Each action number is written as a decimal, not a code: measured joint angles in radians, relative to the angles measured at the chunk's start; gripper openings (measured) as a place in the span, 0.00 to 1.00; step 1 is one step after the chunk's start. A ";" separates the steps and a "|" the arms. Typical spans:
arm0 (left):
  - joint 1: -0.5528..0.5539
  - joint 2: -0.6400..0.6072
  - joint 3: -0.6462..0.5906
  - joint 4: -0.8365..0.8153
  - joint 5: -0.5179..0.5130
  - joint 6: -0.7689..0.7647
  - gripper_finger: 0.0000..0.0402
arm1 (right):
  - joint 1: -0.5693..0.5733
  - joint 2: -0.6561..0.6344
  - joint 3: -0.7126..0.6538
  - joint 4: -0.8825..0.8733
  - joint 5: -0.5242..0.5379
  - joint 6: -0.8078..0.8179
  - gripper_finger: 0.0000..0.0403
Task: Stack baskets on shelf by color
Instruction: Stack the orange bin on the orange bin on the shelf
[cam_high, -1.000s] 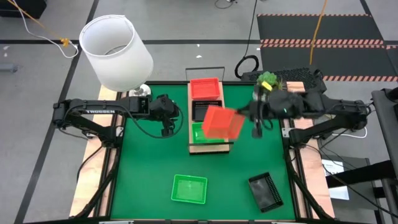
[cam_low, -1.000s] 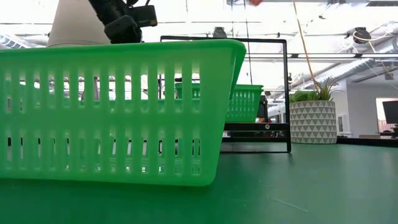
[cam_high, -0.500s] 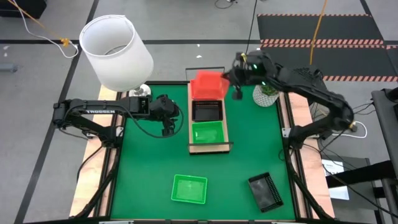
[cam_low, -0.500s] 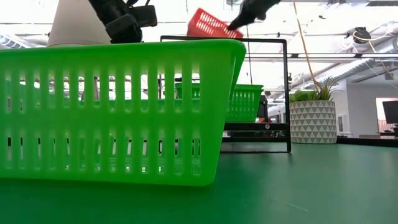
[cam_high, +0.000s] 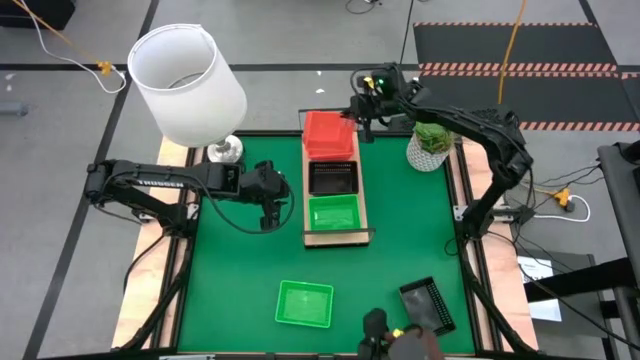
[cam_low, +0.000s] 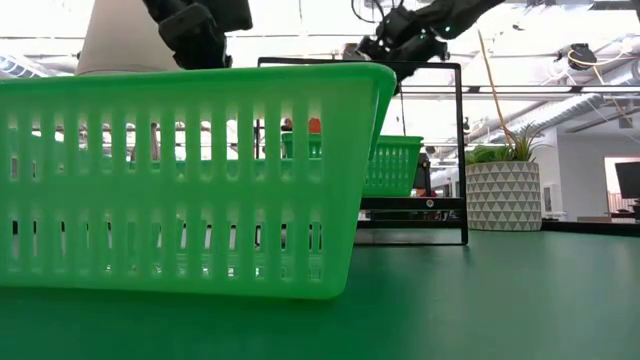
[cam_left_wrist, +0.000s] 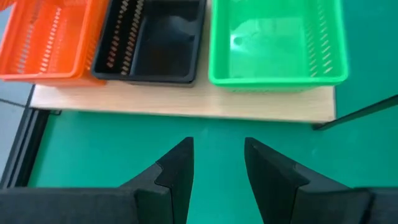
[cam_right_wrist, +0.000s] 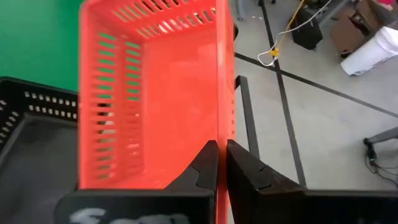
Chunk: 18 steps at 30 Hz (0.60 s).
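At the left of the bench (cam_high: 400, 250), the left claw (cam_high: 271, 200) hovers low beside the shelf (cam_high: 334, 237), its fingers parted and holding nothing. On that pale wooden plank sit slatted plastic baskets: green (cam_high: 333, 213), black (cam_high: 332, 178), then the orange-red basket (cam_high: 328, 135) at the far end. The right claw (cam_high: 360, 112), arm stretched out across the bench's far edge, pinches a second red basket's rim.

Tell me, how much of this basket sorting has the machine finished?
The shelf already holds red, black and green baskets in a row. In hand: the right gripper pinches the rim of a red basket at the red spot. The left gripper waits open beside the shelf. Left on the mat: one green basket and one black basket.
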<state>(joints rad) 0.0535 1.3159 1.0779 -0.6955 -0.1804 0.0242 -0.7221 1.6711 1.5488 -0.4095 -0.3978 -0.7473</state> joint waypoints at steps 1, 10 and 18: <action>-0.005 0.000 0.000 0.005 0.000 0.000 0.36 | -0.007 0.013 0.009 0.000 -0.016 -0.001 0.02; -0.042 0.000 0.000 0.011 -0.001 -0.011 0.36 | -0.065 0.076 0.043 -0.073 -0.110 0.001 0.02; -0.056 0.000 0.000 0.024 -0.001 -0.011 0.36 | -0.083 0.095 0.043 -0.101 -0.130 0.001 0.02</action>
<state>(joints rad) -0.0021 1.3159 1.0779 -0.6716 -0.1814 0.0132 -0.8055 1.7660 1.5923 -0.5104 -0.5276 -0.7460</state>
